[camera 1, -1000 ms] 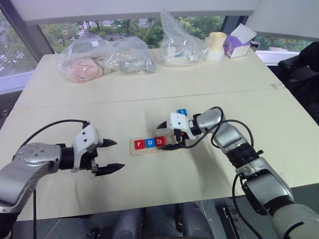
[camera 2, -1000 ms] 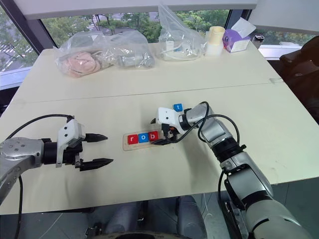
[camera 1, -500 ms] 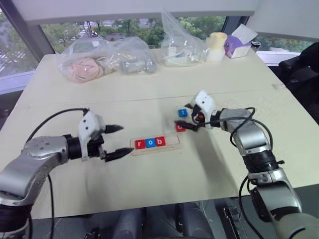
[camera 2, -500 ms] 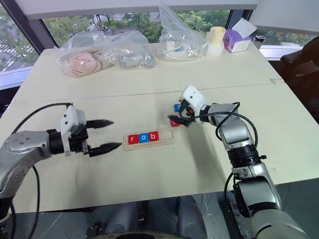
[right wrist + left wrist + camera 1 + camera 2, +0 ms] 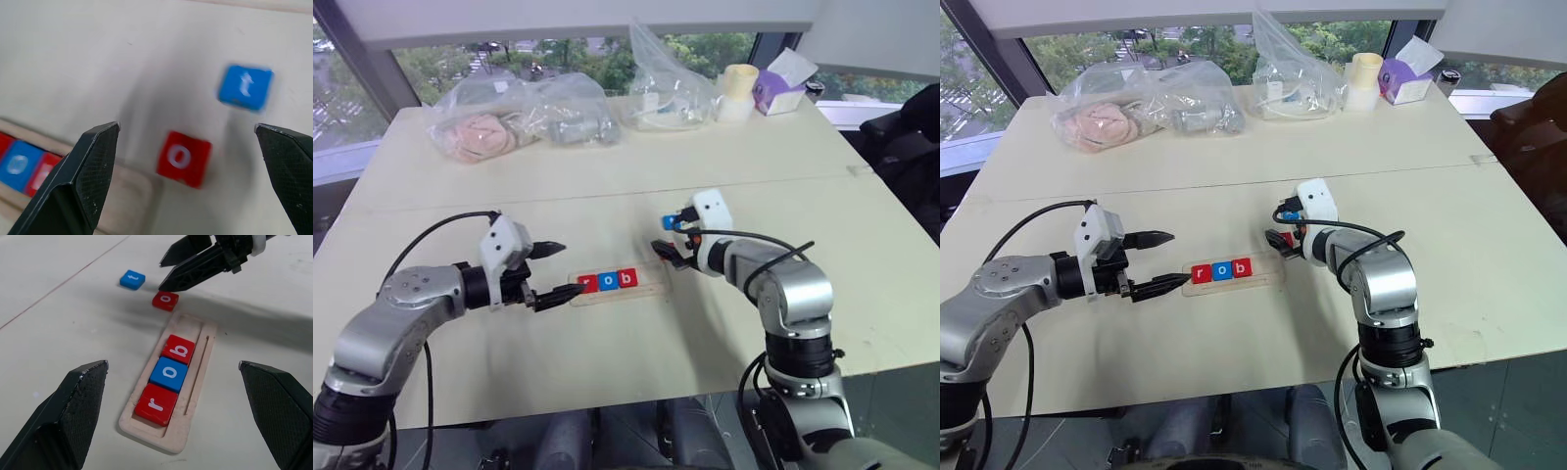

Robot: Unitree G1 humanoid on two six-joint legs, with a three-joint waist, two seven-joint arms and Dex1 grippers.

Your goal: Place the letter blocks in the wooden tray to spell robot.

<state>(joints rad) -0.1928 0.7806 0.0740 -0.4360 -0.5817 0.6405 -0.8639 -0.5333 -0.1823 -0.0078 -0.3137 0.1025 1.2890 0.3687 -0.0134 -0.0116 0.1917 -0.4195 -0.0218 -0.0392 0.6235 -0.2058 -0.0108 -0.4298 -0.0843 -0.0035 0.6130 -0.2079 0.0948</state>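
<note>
I'm seeing r, o, b sitting in wooden tray [image 5: 193, 382]; red o [image 5: 165, 300] and blue t [image 5: 132, 279] lying loose on counter [image 5: 607, 186]. Left gripper [image 5: 558, 271] and right gripper [image 5: 188, 161] both gaping wide, holding nothing.

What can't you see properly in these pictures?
- Red "o" letter block and blue "t" letter block: in the head views the right hand covers most of them.
- Long pale wooden tray: in the right wrist view it is cut off by the edge and its blocks are blurred.
- Clear plastic bags at the table's far side: contents too small and crumpled to identify.
- Purple box: label too small to read.
</note>
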